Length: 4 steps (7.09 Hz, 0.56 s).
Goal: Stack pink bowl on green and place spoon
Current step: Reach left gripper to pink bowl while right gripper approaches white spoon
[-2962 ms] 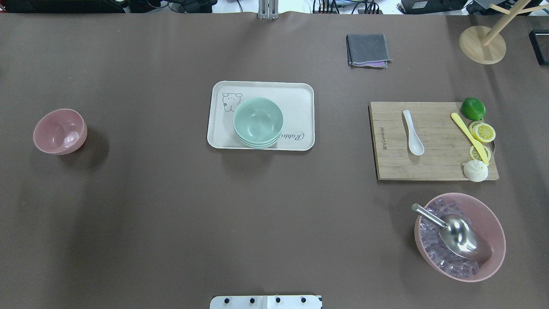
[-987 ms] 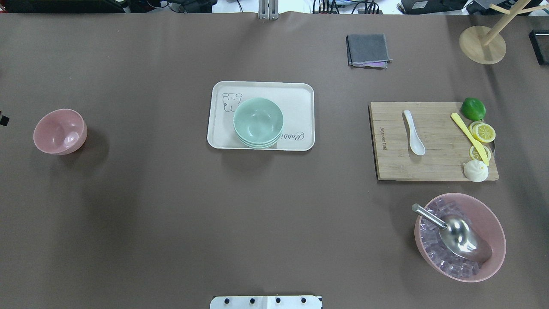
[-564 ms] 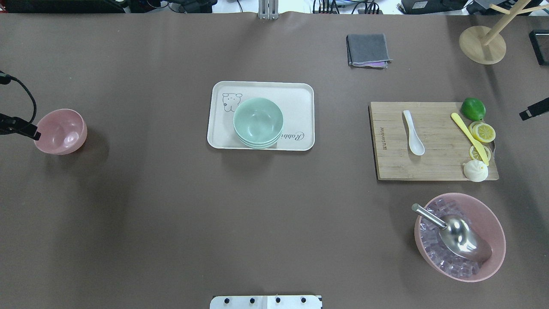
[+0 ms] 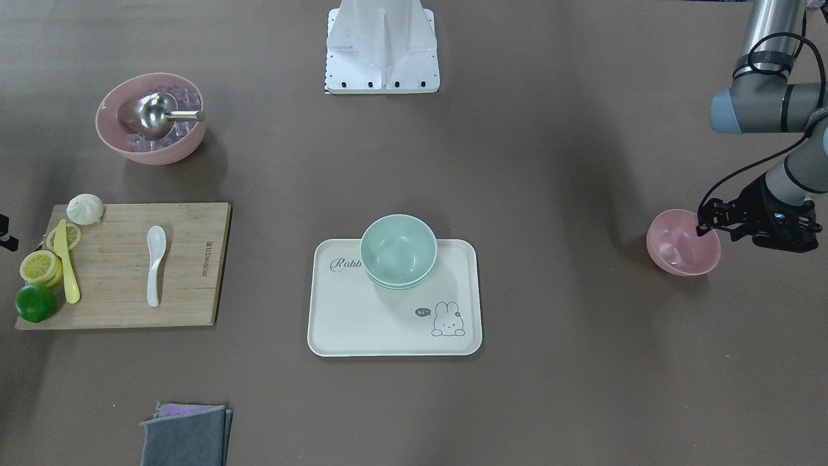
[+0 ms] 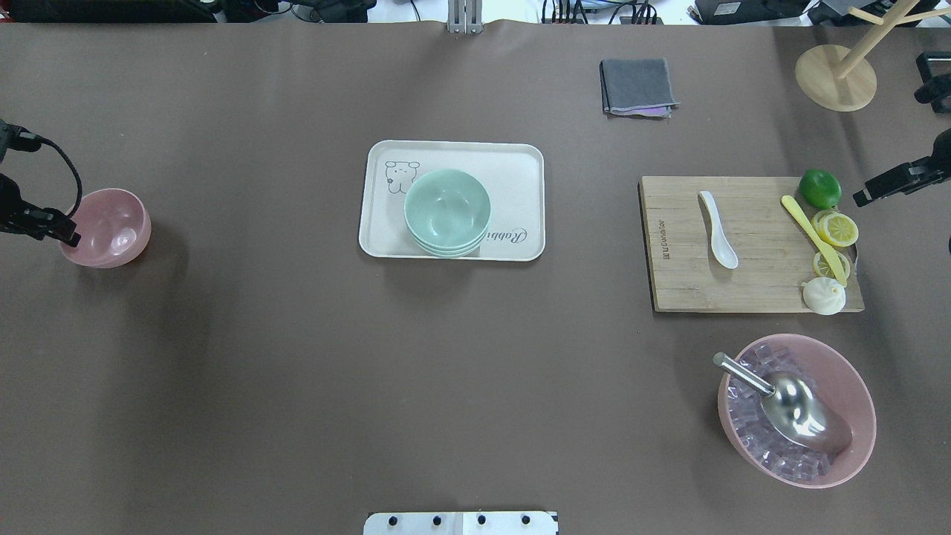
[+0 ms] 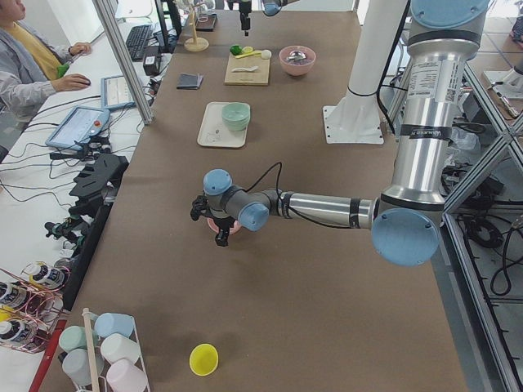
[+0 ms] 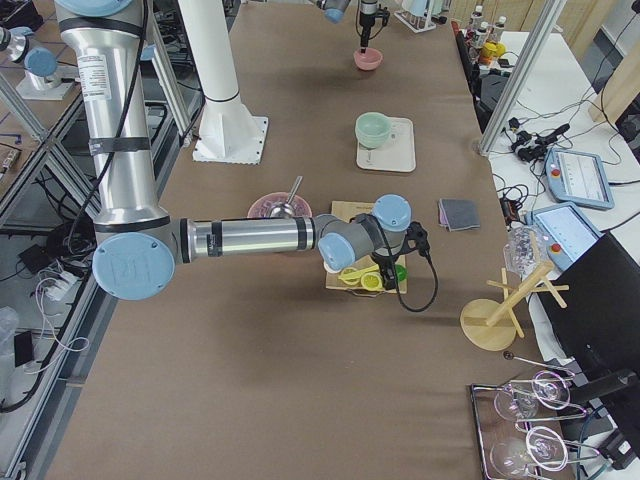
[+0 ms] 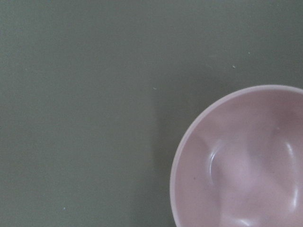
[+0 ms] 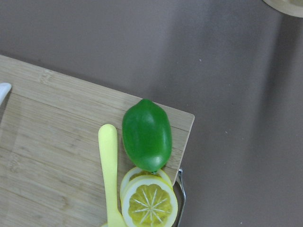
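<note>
The small pink bowl [image 5: 111,227] sits upright on the brown table [image 5: 297,371] at the robot's far left, well apart from the stacked green bowls [image 5: 446,208], which stand on a cream tray [image 5: 520,160] near the middle. The left gripper [image 4: 708,220] hangs over the outer rim of that pink bowl; its jaws are parted, though whether they are closing cannot be told, and its wrist camera shows only the bowl's rim and hollow with bare table beside it. The white spoon [image 5: 717,230] lies flat on the wooden cutting board [image 5: 683,286] at the robot's right, bowl end toward the robot. The right gripper [image 5: 884,186] comes in at the table's right edge, just beyond the lime [image 5: 819,188] at the board's far corner, well short of the spoon; its jaws are wide open. Its wrist camera looks down on the lime, the lemon slices [image 9: 149,203] and a yellow knife [image 9: 109,175].
</note>
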Motion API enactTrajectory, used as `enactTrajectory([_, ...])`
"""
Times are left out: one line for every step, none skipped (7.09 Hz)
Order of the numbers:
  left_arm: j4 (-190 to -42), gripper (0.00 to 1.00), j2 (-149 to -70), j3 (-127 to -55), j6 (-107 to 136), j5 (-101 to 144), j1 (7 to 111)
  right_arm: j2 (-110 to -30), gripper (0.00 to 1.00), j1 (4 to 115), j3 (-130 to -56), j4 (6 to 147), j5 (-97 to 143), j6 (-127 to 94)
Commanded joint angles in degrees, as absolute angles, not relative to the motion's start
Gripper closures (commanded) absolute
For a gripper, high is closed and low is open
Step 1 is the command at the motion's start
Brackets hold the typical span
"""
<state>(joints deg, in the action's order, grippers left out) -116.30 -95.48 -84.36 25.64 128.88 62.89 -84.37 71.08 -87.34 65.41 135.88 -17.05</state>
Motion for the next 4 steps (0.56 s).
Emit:
enactTrajectory([-115.8, 1.00, -97.0, -84.3, 25.8, 129.6, 62.8, -83.8, 0.00, 70.1, -87.4, 65.4, 135.8, -19.2])
enactTrajectory([-115.1, 1.00, -99.6, -83.9, 25.8, 134.3, 62.8, -82.9, 0.00, 69.0, -87.4, 65.4, 135.8, -22.4])
enactTrajectory([-110.5, 1.00, -104.5, -84.3, 26.8, 139.8, 62.9, -80.8, 0.00, 67.1, -87.4, 65.3, 135.2, -29.3])
enactTrajectory([-108.4, 1.00, -110.3, -85.4, 34.4, 140.3, 62.8, -80.4, 0.00, 65.3, -87.5, 65.3, 134.1, -32.4])
